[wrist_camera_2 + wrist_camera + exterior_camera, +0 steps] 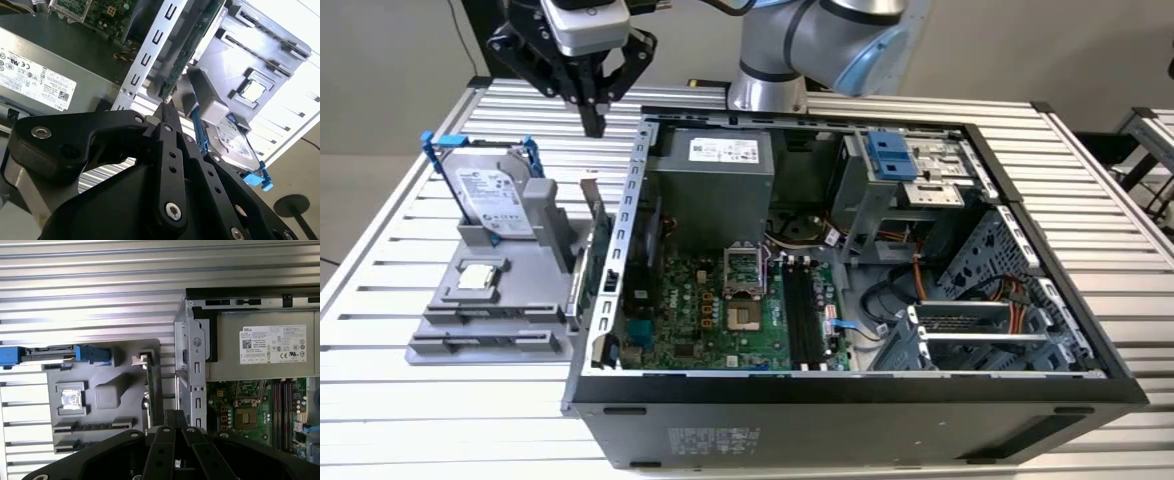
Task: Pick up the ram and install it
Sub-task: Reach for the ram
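The ram (pixel 148 390) has its place in the grey holder (pixel 467 335), in the long, low slots at the front. We judge it is not yet picked. The table (pixel 400 420) of metal slats carries everything. The open computer case (pixel 854 410) shows its motherboard (pixel 707 320), and the black slots (pixel 803 315) look empty to us. The holder sits just beside the case, on the exterior view's left. It also carries the hard drive (pixel 491 190) upright and a small chip (pixel 480 277) lying flat. The gripper (pixel 594 122) hangs high up near the bracket end of the card by the case wall, apart from it, jaws together with nothing between. We read the step as the approach for pickup. A grasp calls for jaws parted and lined up across the thin ram board.
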You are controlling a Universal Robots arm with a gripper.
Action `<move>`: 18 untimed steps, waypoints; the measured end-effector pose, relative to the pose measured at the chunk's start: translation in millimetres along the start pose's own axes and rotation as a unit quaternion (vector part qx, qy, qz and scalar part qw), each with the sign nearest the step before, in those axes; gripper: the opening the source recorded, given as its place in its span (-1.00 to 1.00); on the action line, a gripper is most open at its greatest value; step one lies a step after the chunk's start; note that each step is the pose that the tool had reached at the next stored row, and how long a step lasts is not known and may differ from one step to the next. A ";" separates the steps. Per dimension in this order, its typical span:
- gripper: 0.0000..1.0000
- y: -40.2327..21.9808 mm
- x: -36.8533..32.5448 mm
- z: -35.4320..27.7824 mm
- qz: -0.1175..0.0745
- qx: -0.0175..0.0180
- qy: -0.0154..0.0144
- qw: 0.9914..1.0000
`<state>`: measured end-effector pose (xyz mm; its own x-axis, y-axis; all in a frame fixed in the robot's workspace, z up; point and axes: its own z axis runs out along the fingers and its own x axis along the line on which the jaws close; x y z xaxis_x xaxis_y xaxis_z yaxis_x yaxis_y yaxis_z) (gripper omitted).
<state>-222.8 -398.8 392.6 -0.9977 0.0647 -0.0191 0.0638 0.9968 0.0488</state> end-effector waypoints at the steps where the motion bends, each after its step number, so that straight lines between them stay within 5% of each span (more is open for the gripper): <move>1: -1.00 -0.1 1.6 -0.1 0.000 0.000 0.000 1.000; 18: -1.00 -2.1 32.5 -0.7 -0.006 0.000 0.000 1.000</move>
<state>-255.4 -398.8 392.6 -0.9984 0.0536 -0.0191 0.0526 0.9974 0.0487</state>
